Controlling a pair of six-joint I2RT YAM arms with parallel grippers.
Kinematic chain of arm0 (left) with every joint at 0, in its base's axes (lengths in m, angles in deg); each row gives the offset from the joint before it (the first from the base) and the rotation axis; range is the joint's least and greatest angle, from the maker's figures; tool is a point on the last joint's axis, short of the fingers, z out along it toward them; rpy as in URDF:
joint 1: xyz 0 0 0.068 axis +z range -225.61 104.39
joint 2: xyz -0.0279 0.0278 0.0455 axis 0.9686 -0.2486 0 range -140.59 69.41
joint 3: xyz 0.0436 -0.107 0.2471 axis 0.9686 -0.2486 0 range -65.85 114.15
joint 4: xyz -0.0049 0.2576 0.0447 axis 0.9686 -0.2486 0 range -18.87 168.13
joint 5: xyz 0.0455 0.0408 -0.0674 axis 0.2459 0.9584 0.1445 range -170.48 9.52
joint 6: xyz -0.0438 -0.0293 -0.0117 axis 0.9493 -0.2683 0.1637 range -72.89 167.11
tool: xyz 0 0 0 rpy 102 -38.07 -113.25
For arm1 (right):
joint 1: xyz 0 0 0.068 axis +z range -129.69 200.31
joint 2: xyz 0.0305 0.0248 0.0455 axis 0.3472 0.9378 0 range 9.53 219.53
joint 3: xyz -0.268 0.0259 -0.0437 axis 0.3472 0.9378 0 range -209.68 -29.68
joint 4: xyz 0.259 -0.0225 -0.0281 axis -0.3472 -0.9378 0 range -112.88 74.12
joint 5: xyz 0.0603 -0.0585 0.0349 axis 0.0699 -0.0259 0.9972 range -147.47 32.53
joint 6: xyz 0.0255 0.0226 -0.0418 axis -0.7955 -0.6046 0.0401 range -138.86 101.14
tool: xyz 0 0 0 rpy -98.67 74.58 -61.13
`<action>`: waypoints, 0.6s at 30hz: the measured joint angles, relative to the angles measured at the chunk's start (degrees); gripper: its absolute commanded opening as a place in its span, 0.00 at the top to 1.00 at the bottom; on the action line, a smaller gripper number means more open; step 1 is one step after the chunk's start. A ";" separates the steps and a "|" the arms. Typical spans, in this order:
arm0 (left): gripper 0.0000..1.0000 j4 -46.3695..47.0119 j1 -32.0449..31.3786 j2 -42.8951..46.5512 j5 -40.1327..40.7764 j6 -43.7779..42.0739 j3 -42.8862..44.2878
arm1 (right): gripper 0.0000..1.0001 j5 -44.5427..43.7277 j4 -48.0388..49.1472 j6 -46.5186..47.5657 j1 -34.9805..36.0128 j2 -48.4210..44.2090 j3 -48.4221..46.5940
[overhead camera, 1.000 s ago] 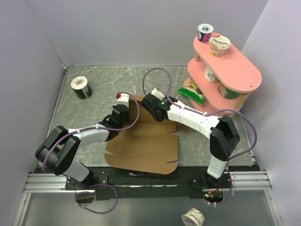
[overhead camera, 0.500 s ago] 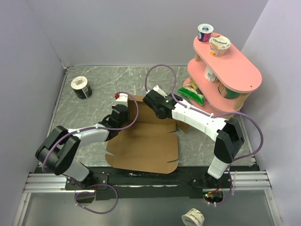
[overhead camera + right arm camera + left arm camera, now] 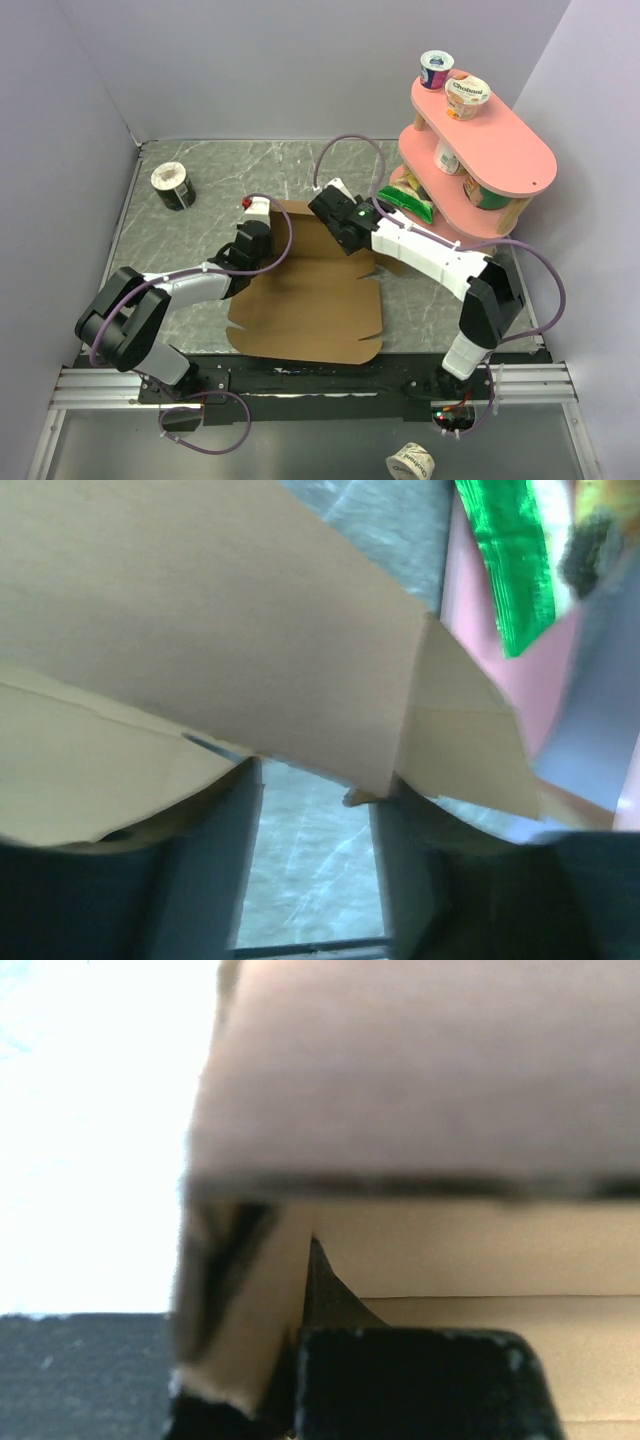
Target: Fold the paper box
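Right gripper just let go: a second ago it was nearly closed on the far flap, now its fingers stand well apart with bare table showing between them, and the cardboard edge only rests across their tips. Left gripper is unchanged, clamped tight, apparently pinching the left side flap at the far-left corner; its wrist view is blurred, nothing but cardboard up close. The paper box is mid-table between the arms, base panel flat, far panel tilted up, not yet a closed box. Versus the earlier top view, the right wrist has moved further back and right, toward the pink shelf, its elbow swung out with it, and more of the raised far panel is visible. My read: the right arm is regripping, so only the left pinch holds that fold. The panel could drop back before the right arm regrasps.
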 measured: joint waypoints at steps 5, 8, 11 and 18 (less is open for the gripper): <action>0.99 0.48 0.04 0.00 -2.73 -0.48 -0.07 | 0.12 7.15 5.07 -0.04 -0.96 -4.83 3.96; 0.99 0.61 0.15 0.00 -3.89 -0.72 -0.07 | 0.12 12.76 7.21 0.02 -1.97 -10.27 7.65; 0.99 0.70 0.37 0.00 -4.96 -0.92 -0.09 | 0.13 20.48 8.83 -0.83 -5.03 -17.07 10.05; 0.99 1.09 0.81 0.00 -6.49 -0.90 -0.52 | 0.37 33.86 16.15 -6.34 -19.76 -29.09 14.40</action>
